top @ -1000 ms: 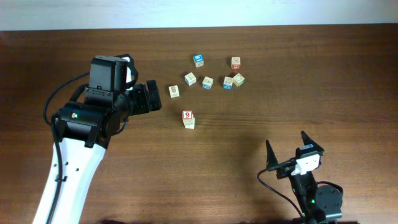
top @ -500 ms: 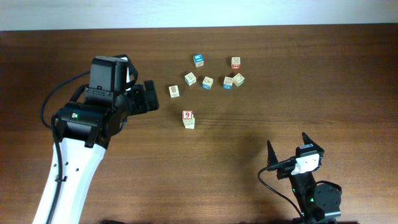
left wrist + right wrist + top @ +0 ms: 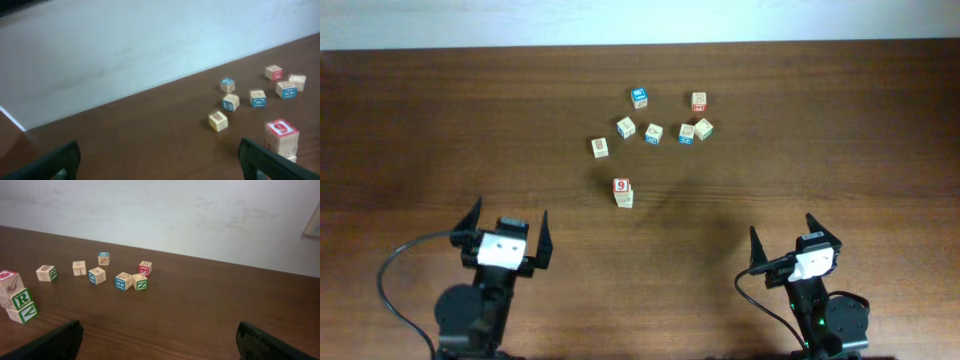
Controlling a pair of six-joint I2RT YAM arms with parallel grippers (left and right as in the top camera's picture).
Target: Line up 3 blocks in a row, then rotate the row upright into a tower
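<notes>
The left pincer (image 3: pixel 510 222) and right pincer (image 3: pixel 783 238) stand spread wide, holding nothing, at the counter's (image 3: pixel 840 130) near edge. The 9 block (image 3: pixel 621 185) tops a stack (image 3: pixel 625 199). The cream block (image 3: pixel 599 147) lies just behind-left of that stack. The red block (image 3: pixel 699 101) sits farther behind-right of it, near blue cubes (image 3: pixel 639 96).

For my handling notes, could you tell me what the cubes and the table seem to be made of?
Cubes: likely pale wood, matte, with printed coloured faces and bare cream sides. Table: dark brown wood or wood-look laminate, streaky grain, faint sheen; cannot tell which.
</notes>
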